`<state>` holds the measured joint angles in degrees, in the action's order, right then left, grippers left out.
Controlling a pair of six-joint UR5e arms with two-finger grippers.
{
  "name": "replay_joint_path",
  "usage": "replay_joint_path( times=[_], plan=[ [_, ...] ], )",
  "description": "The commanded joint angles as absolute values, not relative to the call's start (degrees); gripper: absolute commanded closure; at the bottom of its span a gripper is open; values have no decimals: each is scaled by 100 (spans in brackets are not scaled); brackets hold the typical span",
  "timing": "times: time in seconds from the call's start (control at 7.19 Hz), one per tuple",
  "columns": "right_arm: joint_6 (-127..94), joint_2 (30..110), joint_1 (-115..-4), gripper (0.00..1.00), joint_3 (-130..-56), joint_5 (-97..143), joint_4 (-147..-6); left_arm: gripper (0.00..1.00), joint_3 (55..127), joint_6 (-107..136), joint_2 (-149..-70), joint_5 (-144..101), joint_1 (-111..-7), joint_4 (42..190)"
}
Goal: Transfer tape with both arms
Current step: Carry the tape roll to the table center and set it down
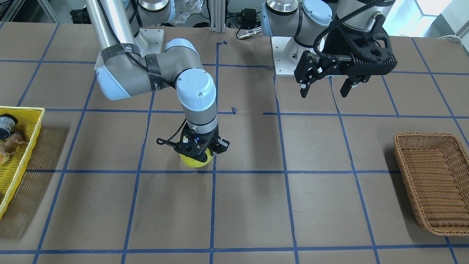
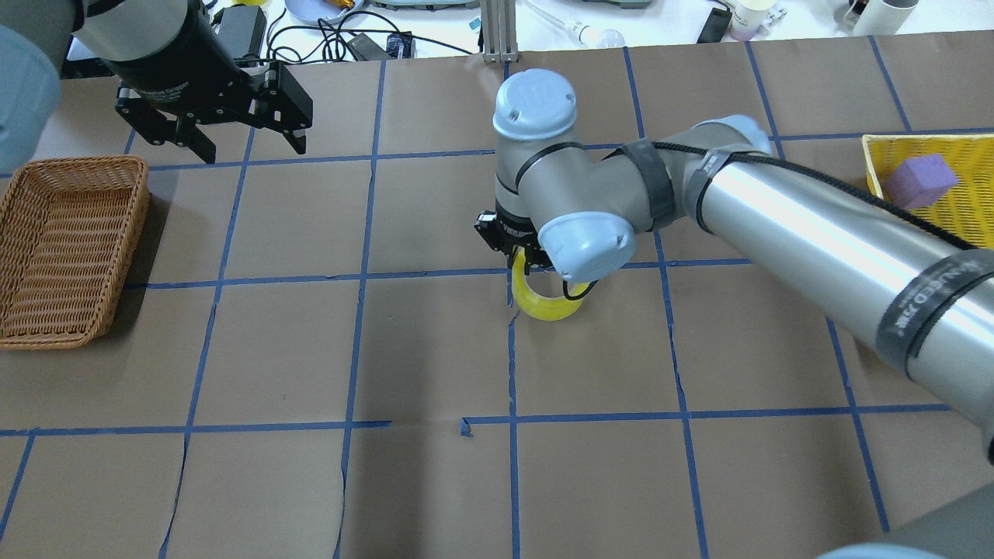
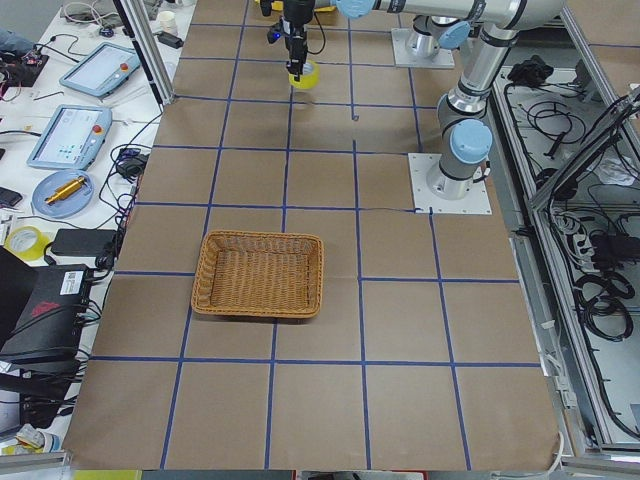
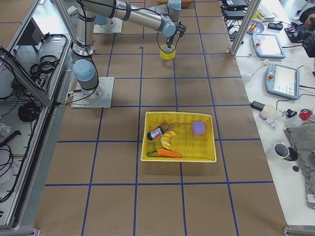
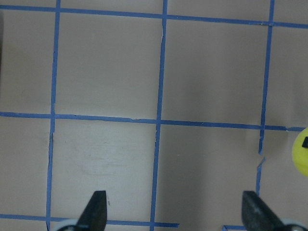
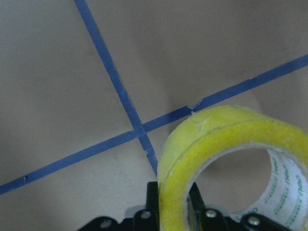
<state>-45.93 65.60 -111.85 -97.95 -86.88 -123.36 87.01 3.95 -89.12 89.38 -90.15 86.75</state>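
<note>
The yellow tape (image 2: 543, 304) with its white core is held flat at the table's middle, at or just above the brown paper. My right gripper (image 2: 528, 264) is shut on the ring's wall from above. In the right wrist view its fingers (image 6: 153, 199) pinch the tape (image 6: 216, 144), one inside and one outside the ring. In the front view the right gripper (image 1: 198, 151) covers most of the tape (image 1: 194, 162). My left gripper (image 2: 233, 141) hangs open and empty above the table's far left part. It also shows in the front view (image 1: 324, 91) and in the left wrist view (image 5: 175, 211).
A brown wicker basket (image 2: 70, 248) stands at the table's left end and shows nothing inside. A yellow basket (image 2: 963, 155) at the right end holds a purple block (image 2: 920, 180) and several other items. Blue tape lines grid the brown paper.
</note>
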Motion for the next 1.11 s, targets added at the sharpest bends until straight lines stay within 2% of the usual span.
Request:
replay_joint_path(
  times=[0.0, 0.42, 0.56, 0.7, 0.97],
  plan=[
    [-5052, 6399, -11477, 100, -9932, -8658, -12674, 0, 8710, 396, -8912, 8938, -9017, 8675],
    [-5308, 6398, -11707, 100, -10001, -8640, -12613, 0, 8701, 396, -8912, 8938, -9009, 8675],
    [-5230, 6398, -11707, 44, -10037, -8657, -12612, 0, 8701, 396, -8912, 8938, -9009, 8675],
    [-5230, 6442, -11707, 0, -10011, -8701, -12630, 0, 8701, 396, -8912, 8930, -9009, 8666],
    [-5230, 6792, -11646, 0, -9889, -8736, -12603, 0, 8701, 396, -8921, 8938, -9018, 8666]
  ],
)
